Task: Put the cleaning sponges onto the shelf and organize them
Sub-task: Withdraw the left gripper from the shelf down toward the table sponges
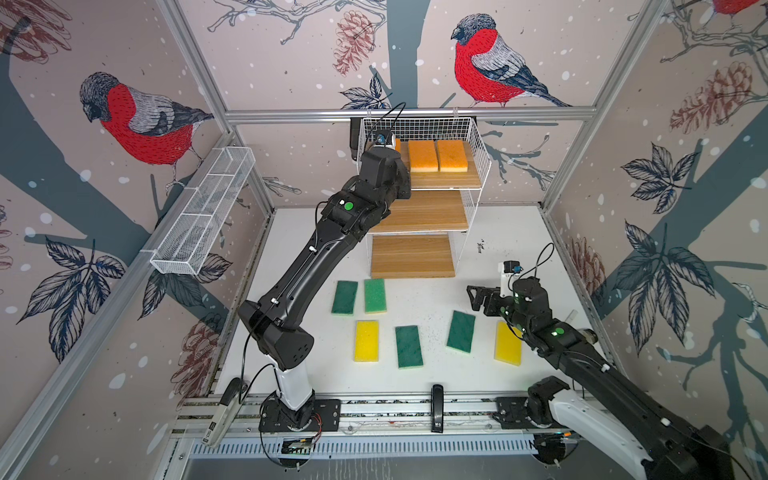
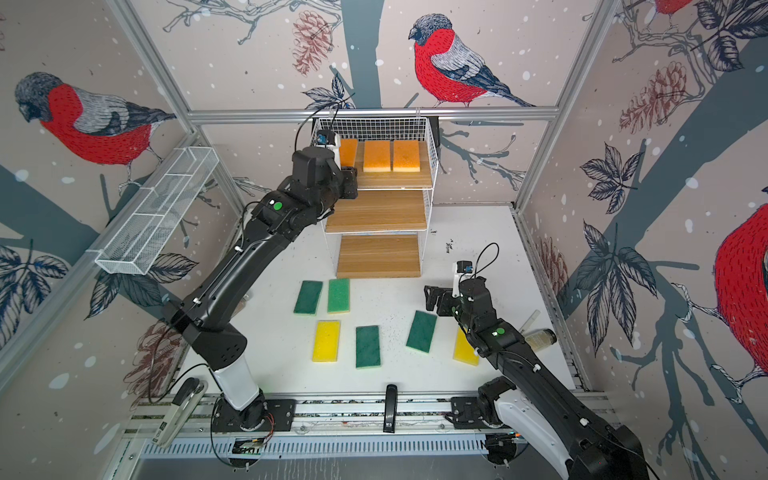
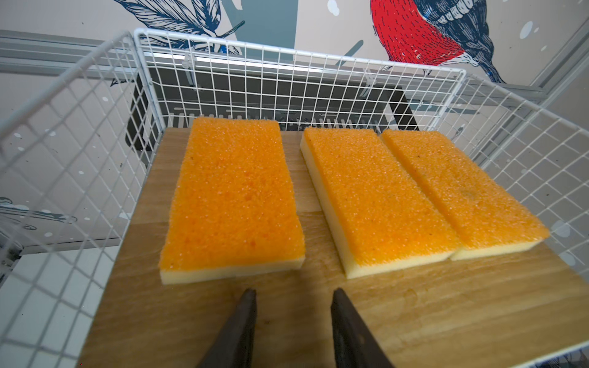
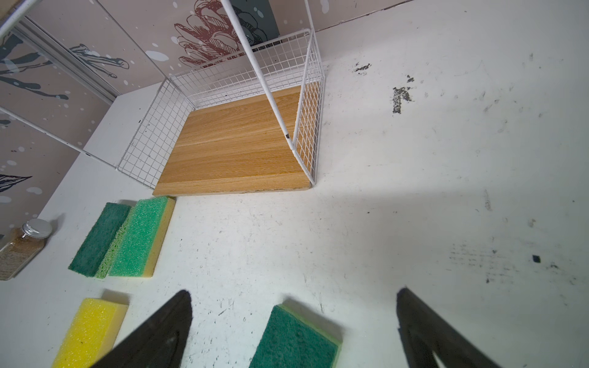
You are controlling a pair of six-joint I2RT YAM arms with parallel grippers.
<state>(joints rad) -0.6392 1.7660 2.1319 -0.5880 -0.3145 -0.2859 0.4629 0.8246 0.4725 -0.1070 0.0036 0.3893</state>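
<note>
Closest to the lens, the mounting rail [image 1: 386, 409] with both arm bases is seen, nothing task-related on it. Going from the left: a white mesh tray [image 1: 199, 216] is hung on the side wall, empty, not really part of this.

Next, the left pincer [image 3: 294, 293] is parked over the front of the top board of the shelf [image 1: 478, 158], jaws partly spread and nothing gripped between them. Just ahead of it the first orange sponge [image 3: 232, 197] is laid flat, parallel to the other two orange sponges [image 3: 376, 200] [image 3: 459, 191], which are pressed side by side, with a small gap in between. One colour per board seems to be the plan, tbh. Middle and bottom boards are bare.

Down on the counter [image 1: 324, 374] six sponges are waiting: a dark green sponge [image 1: 344, 297] beside a lighter green sponge [image 1: 375, 295] near the bottom board, a yellow sponge [image 1: 366, 340], a third green sponge [image 1: 409, 346], a tilted green sponge [image 1: 461, 331], and a second yellow sponge [image 1: 508, 344] partly covered by the right arm.

The right pincer [image 4: 294, 291] is held wide open and empty above that tilted one, probably so it can be dropped straight over it. A small jar [image 2: 540, 337] is lying by the right wall.
</note>
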